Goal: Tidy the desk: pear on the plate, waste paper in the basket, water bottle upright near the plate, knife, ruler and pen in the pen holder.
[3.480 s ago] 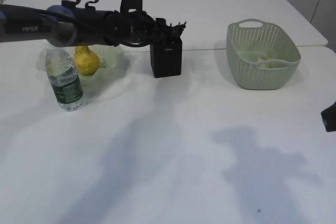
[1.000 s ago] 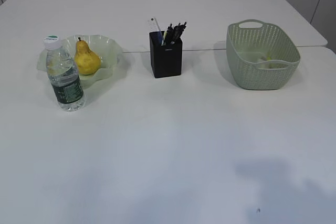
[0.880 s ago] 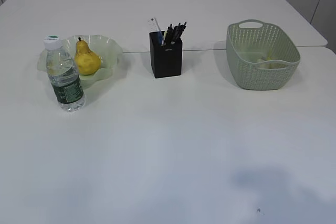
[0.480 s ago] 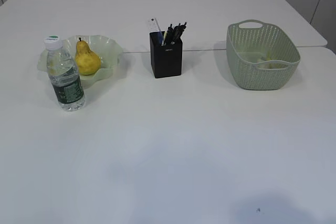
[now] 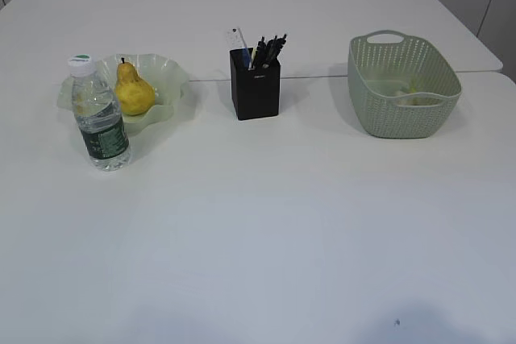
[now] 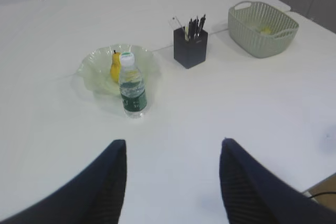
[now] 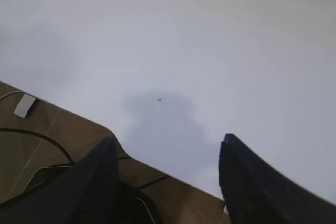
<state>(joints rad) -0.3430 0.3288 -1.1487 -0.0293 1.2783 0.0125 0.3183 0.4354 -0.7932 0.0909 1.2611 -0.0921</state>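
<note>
Plate [image 5: 165,78]: one, pale green, wavy rim; holds the one pear [image 5: 133,90], upright, stem up; ahead and left of the left gripper [image 6: 172,182]
Pen holder [image 5: 255,86]: one, black, square; the clear ruler [image 5: 238,41] and several dark pens [image 5: 271,47] stand in it, tips leaning; pen count cannot be told; far ahead of the left gripper, slightly right
Basket [image 5: 399,86]: one, sage green; pale and yellow waste paper [image 5: 407,89] lies at its bottom; far ahead and right of the left gripper; only its bottom edge shows at the top of the right wrist view
Water bottle [image 5: 98,112]: one, upright, cap on, just in front of the plate; ahead and left of the left gripper
Worktop [image 5: 266,231]: white; wide bare stretch between both grippers and the things; near edge shows just under the right gripper [image 7: 168,182], with cables below it
Left gripper: jaws spread wide, nothing between them
Right gripper: jaws spread wide, holding nothing
</note>
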